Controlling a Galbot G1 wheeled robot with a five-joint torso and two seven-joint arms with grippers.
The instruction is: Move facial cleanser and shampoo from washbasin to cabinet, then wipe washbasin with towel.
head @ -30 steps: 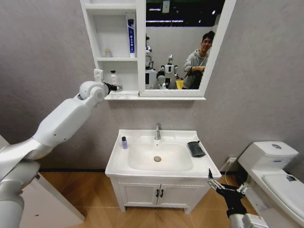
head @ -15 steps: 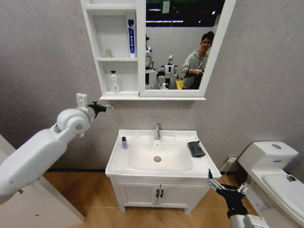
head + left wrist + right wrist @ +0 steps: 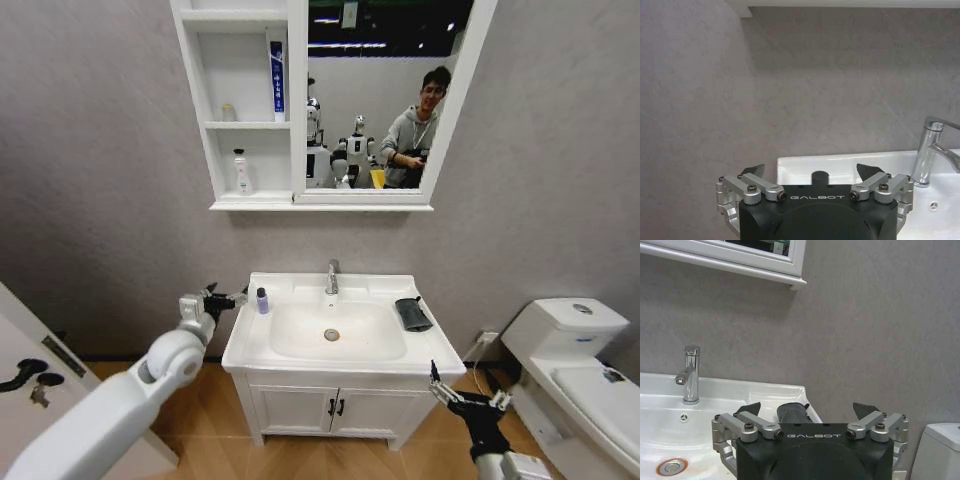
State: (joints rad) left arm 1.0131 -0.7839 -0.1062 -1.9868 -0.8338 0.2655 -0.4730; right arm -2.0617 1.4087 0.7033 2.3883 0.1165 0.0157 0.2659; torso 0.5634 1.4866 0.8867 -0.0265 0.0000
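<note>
A white washbasin (image 3: 300, 355) carries a small dark bottle (image 3: 262, 300) at its back left and a dark folded towel (image 3: 412, 314) on its right rim. A white bottle (image 3: 240, 172) stands on the cabinet (image 3: 232, 125) shelf.

You have one washbasin (image 3: 300, 352) at centre frame, fitted with one chrome faucet (image 3: 332, 276). On its rim you have one small dark bottle (image 3: 262, 300) at left and one dark towel (image 3: 411, 313) at right. You have one cabinet (image 3: 296, 102) at top centre, with three open shelves and one mirror (image 3: 380, 95). On those shelves you have one blue-and-white tube (image 3: 275, 78), one small jar (image 3: 228, 112) and one white bottle (image 3: 240, 171). You have one vanity (image 3: 330, 410) with two doors below, and one toilet (image 3: 580, 368) at lower right. Two grippers are counted: the left gripper (image 3: 226, 297) and the right gripper (image 3: 462, 394).
</note>
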